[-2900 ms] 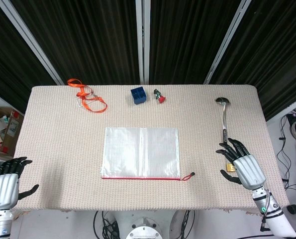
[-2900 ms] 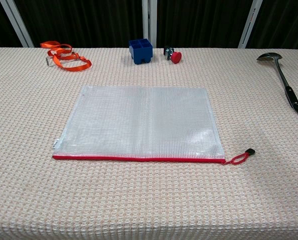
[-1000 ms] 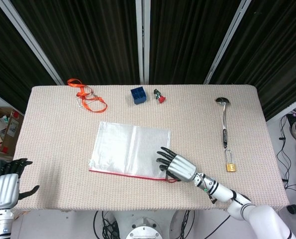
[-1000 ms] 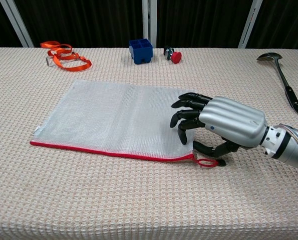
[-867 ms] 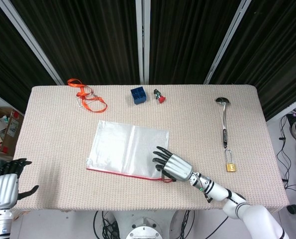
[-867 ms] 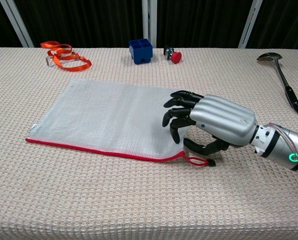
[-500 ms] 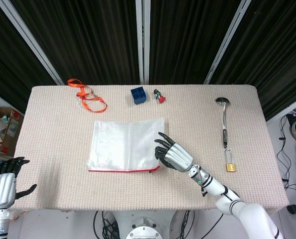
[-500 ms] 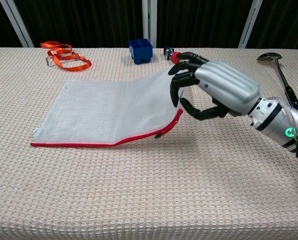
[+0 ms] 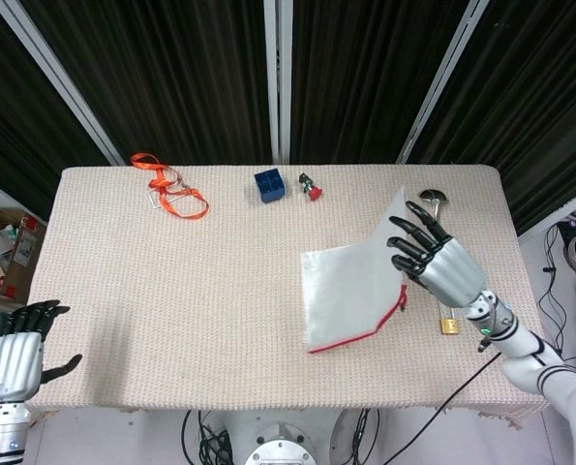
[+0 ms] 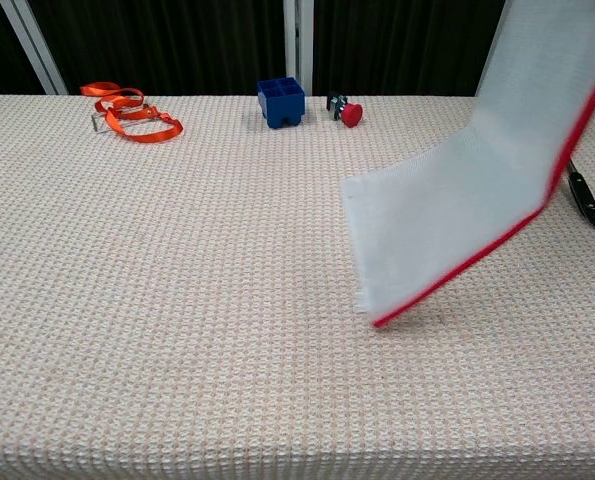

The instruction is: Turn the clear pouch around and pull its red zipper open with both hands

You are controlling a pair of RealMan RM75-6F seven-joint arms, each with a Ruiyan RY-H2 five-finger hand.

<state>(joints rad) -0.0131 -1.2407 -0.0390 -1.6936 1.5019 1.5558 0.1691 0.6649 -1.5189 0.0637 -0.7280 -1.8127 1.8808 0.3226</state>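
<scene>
The right hand (image 9: 438, 263) has its dark fingers (image 9: 409, 242) curled onto the right end of the pouch (image 9: 350, 291), holding that end up off the desk (image 9: 171, 291); the hand itself shows only in the head view, since the chest view has the lifted sheet running out of the top right corner. The pouch hangs tilted, its far right end raised and its lower left end down at or just above the desk, right of centre. Its red zipper (image 10: 487, 248) runs along the near edge, slanting from the low corner up toward the hand. The left hand (image 9: 15, 351) sits off the near left corner of the desk, well apart from the pouch, its fingers spread and holding nothing. Just beside the right hand, a ladle (image 9: 431, 198) lies on the desk with its bowl toward the far edge, and a brass padlock (image 9: 448, 325) lies near the wrist. Along the far edge lie an orange strap (image 9: 166, 189), a blue box (image 9: 269, 184) and a small red-capped button (image 9: 311, 186).
</scene>
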